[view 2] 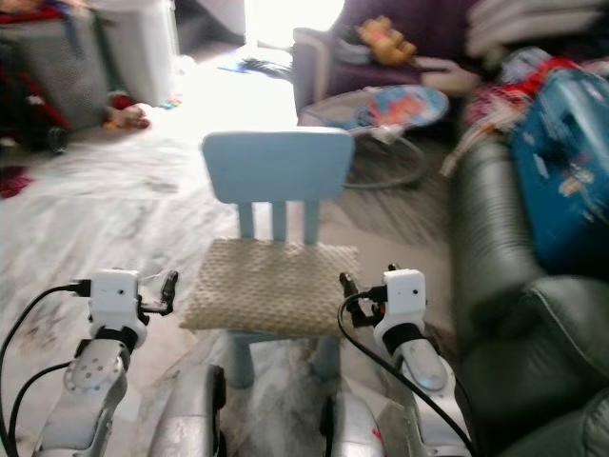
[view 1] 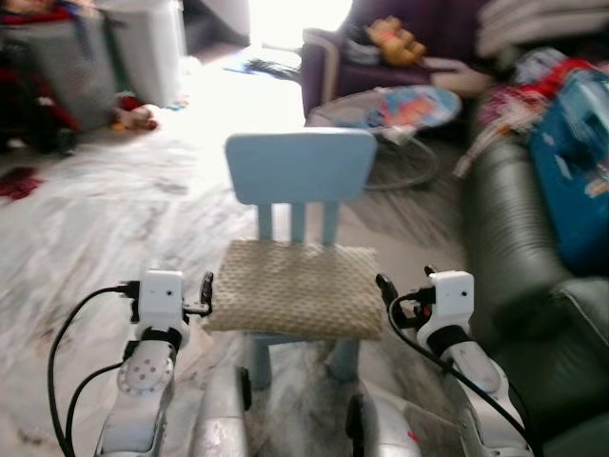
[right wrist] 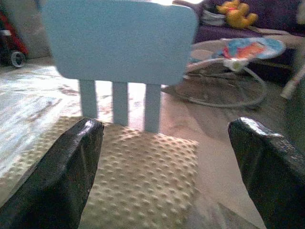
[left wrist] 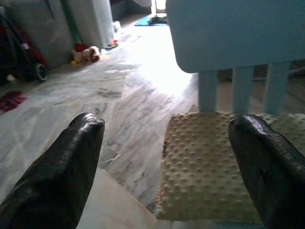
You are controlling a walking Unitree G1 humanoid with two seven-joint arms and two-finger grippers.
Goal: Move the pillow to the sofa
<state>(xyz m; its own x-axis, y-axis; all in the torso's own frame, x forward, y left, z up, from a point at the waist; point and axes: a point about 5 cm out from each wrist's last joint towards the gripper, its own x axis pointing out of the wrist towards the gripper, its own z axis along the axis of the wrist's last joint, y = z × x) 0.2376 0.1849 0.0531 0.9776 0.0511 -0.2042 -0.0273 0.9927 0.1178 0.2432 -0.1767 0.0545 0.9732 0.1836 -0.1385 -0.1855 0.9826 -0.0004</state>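
Where the head camera looks down, the left eye view shows a beige dimpled pillow (view 1: 295, 288) lying flat on the seat of a small light-blue chair (view 1: 300, 167) that stands on a marbled floor (view 1: 105, 219). The left gripper (view 1: 206, 293) hovers just beside the pillow's left edge, and the right gripper (view 1: 383, 288) just beside its right edge; neither touches it. A dark green sofa (view 1: 519, 238) runs along the right side, with a blue bag (view 1: 576, 162) on it. Far behind the chair sits a baby bouncer (view 1: 404, 109).

The right eye view gives the same layout: pillow (view 2: 271, 286) on the chair seat, sofa (view 2: 504, 257) to the right and apart from the chair.

Along the left wrist view, two black fingers (left wrist: 57, 171) stand spread wide, holding nothing. Between them lie the pillow's left edge (left wrist: 214, 167) and bare floor; the chair's backrest (left wrist: 233, 33) rises at the far side.

Along the right wrist view, the black fingers (right wrist: 52, 176) are likewise spread apart and hold nothing. The pillow's right edge and bare floor lie between them, with the chair's backrest (right wrist: 119, 40) beyond and a yellow plush toy (right wrist: 236, 13) far off.
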